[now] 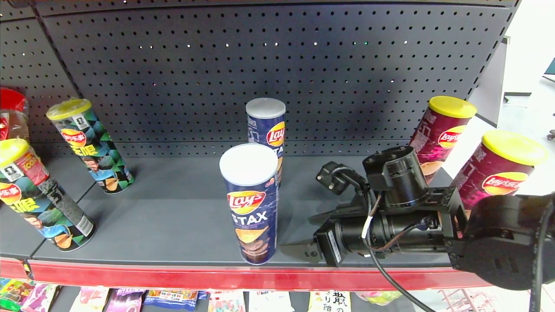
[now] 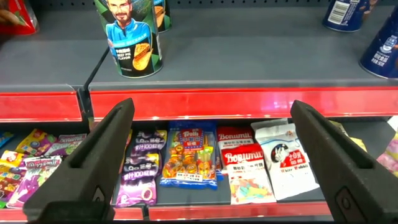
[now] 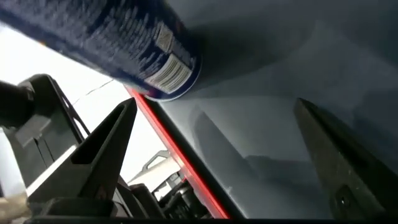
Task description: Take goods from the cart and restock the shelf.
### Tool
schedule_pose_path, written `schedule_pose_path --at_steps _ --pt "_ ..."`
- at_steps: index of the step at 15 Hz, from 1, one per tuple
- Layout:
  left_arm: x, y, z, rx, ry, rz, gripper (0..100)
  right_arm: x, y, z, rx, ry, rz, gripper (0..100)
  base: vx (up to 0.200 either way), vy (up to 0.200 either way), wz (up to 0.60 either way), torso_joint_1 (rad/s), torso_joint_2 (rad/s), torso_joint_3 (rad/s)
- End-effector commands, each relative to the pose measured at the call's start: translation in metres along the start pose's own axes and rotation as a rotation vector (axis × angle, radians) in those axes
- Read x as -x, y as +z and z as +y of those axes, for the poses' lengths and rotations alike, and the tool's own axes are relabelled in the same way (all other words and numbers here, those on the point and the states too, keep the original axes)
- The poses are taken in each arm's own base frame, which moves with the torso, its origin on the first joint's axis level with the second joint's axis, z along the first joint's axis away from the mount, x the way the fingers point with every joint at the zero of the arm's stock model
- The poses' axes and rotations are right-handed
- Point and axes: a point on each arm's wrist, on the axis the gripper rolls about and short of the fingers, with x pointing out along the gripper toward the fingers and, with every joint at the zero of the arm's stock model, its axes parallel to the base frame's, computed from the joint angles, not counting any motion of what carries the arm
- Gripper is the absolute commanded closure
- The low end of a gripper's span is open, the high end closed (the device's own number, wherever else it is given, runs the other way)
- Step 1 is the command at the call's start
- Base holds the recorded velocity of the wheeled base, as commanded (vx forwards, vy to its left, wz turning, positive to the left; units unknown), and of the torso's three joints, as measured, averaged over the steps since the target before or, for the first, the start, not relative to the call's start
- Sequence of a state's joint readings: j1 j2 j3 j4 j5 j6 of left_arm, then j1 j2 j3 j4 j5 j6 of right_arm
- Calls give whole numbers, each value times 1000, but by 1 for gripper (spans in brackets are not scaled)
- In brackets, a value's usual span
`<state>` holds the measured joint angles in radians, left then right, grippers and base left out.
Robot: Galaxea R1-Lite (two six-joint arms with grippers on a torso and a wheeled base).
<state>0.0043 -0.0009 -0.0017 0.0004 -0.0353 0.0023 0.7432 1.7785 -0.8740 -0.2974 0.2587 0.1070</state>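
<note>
Blue chip can (image 1: pixel 251 203), white lid, stands upright at the near edge of the grey shelf (image 1: pixel 173 216), roughly centre, just behind the red edge strip (image 1: pixel 173 277). Second blue can (image 1: pixel 265 130), grey lid, is upright directly behind it, closer to the pegboard (image 1: pixel 260 65).

Right hand (image 1: pixel 299 234) sits low over the shelf just right of the blue chip can. It is turned on its side with its fingers spread wide and nothing between them. It is near the can but not touching it. The right wrist view agrees: spread fingers over bare shelf, with the can's base off to one side of them.

Left hand (image 2: pixel 211 112) is also spread and empty. It is out in front of the unit, facing the snack bags (image 2: pixel 193 155) on the lower shelf (image 2: pixel 298 208) under the red strip.

Right end of the shelf: far maroon can (image 1: pixel 440 132) and near maroon can (image 1: pixel 498 173), both yellow-lidded and upright.

Left end: far green can (image 1: pixel 91 145) and near green can (image 1: pixel 34 195), yellow lids, well apart from the blue pair.
</note>
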Motion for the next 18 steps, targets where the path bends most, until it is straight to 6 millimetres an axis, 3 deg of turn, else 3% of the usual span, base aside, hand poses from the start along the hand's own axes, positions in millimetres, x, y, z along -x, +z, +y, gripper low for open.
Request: schedule_pose_path --at_steps 1,18 --pt "0 0 0 -1 0 1 0 -1 0 1 13 5 2 0 0 0 0 0 0 0" --pt "0 0 0 1 0 1 0 -16 4 2 29 15 -12 0 0 0 0 0 0 0"
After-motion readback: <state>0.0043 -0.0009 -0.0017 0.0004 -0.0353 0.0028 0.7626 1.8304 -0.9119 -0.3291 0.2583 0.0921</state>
